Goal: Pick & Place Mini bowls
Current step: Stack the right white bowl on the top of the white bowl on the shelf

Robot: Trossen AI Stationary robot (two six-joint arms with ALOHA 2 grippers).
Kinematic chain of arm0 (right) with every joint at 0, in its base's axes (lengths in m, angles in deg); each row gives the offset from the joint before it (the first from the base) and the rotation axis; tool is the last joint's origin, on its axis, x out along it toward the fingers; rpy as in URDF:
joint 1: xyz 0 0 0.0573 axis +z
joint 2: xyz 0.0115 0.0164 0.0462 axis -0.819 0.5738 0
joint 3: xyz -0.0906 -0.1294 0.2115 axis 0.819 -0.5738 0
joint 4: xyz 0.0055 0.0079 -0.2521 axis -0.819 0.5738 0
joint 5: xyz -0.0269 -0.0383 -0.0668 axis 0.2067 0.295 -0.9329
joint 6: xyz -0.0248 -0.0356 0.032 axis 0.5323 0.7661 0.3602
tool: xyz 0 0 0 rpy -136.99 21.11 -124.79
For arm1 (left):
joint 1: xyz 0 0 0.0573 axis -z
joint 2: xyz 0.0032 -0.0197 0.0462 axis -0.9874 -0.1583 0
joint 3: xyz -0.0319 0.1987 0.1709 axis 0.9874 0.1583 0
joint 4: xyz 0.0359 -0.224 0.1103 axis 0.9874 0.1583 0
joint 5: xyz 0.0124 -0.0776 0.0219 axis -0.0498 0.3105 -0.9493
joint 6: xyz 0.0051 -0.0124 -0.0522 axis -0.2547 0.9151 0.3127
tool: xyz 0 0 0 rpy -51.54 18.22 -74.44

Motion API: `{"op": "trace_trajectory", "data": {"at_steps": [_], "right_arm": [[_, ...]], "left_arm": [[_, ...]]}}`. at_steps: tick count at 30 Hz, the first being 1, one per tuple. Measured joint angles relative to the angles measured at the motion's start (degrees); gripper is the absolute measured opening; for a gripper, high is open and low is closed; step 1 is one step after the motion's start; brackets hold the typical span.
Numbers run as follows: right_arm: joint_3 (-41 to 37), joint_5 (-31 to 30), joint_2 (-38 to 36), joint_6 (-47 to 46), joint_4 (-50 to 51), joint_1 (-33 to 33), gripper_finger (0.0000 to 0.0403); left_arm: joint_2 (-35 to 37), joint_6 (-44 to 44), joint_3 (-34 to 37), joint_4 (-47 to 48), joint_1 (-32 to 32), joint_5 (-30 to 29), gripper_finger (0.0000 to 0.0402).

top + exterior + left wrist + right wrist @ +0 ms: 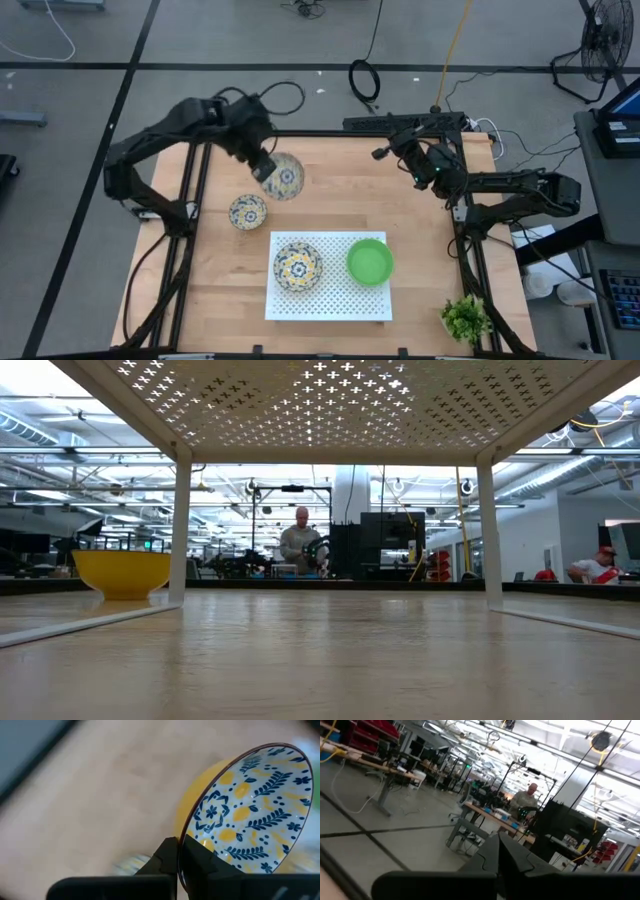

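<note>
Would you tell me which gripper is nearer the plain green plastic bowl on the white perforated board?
Right. The right gripper waits behind the green bowl, slightly closer; the left gripper holds a floral bowl farther off.

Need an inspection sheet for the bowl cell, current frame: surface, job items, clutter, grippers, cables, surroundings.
Surface: wooden table with a white perforated tray near the front.
Job's things: floral bowl on tray; green bowl beside it on the tray; second floral bowl on the wood; third floral bowl held tilted in the air.
Clutter: small plant at the front right corner.
Grippers: left gripper shut on the third floral bowl's rim; right gripper shut, empty, parked at the back right.
Cables: coiled black cable and yellow cable on the floor behind the table.
Surroundings: a person at a bench behind; floor fan.
</note>
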Motion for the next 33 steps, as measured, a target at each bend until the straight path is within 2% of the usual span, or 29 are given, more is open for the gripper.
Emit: {"op": "trace_trajectory", "data": {"at_steps": [5, 11, 15, 20, 27, 33], "right_arm": [[0.0, 0.0, 0.0, -2.2, 4.0, 0.0, 0.0], [0.0, -4.1, -0.1, -2.0, 5.3, 1.5, 0.0], [0.0, -6.4, -1.4, 0.2, 5.6, 4.5, 0.0], [0.0, -6.3, -3.6, -0.1, 5.8, 8.6, 0.0], [0.0, -6.1, -5.3, 0.4, 5.8, 12.6, 0.0], [0.0, -6.1, -5.4, 1.6, 6.0, 13.5, 0.0]], "left_arm": [[-0.3, 10.0, -6.3, 2.0, 12.5, 1.1, 0.0008], [-3.3, 21.1, -6.9, 0.2, 27.5, -3.4, 0.0008], [-7.3, 26.8, -6.9, 0.9, 33.3, -5.4, 0.0008], [-12.5, 29.5, -6.8, 0.9, 35.3, -1.7, 0.0008], [-16.1, 28.8, -6.8, 1.8, 33.0, 5.9, 0.0008], [-16.1, 27.0, -6.8, 2.2, 30.1, 6.5, 0.0008]]}}
